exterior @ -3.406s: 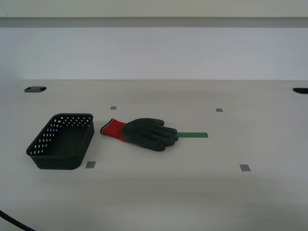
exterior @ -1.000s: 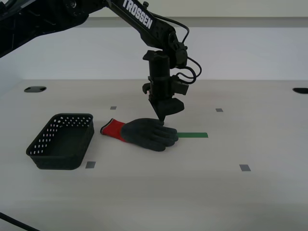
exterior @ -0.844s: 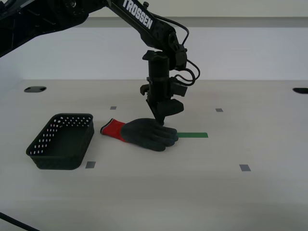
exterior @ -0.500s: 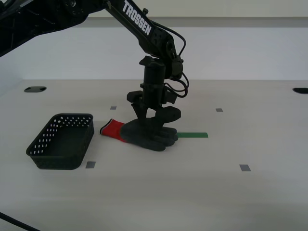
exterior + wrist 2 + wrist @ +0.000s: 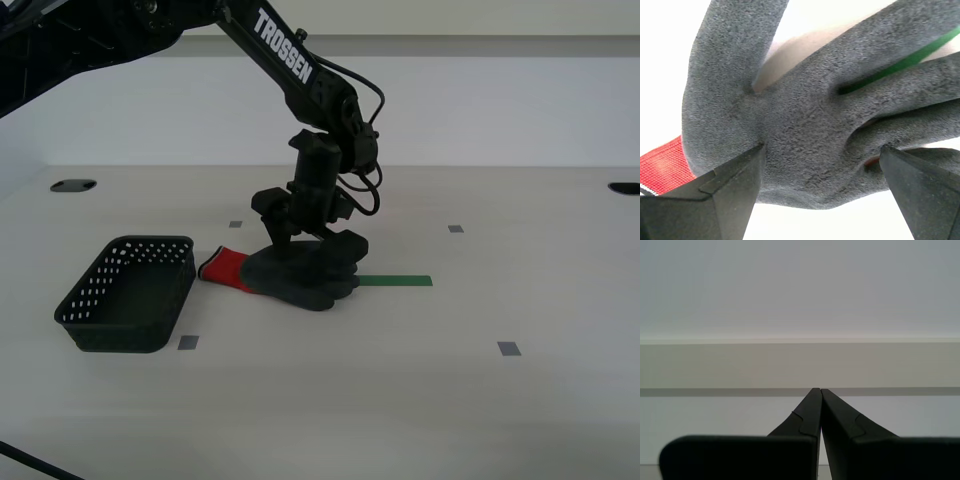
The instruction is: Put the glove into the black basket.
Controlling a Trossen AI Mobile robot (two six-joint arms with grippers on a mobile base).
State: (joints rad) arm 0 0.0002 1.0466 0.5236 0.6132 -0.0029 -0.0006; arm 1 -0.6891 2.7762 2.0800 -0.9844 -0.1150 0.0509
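The glove (image 5: 300, 278), dark grey with a red cuff, lies flat on the white table just to the exterior view's right of the black basket (image 5: 120, 336); the basket holds nothing. My second gripper (image 5: 306, 250) is down on the glove's palm with its jaws spread wide, one at each side of the palm. The second wrist view shows the glove (image 5: 805, 125) filling the gap between the jaws of my second gripper (image 5: 822, 170). My first gripper (image 5: 820, 391) is shut, empty, and faces a blank wall; it does not show in the exterior view.
A green tape strip (image 5: 397, 281) lies under and beside the glove's fingers. Small grey markers (image 5: 509, 349) dot the table. Dark holes (image 5: 72, 186) sit at the table's far corners. A wall runs along the far edge.
My second arm came in from the exterior view's upper left, opened its jaws and came down onto the glove's palm. The glove has slid slightly toward the basket.
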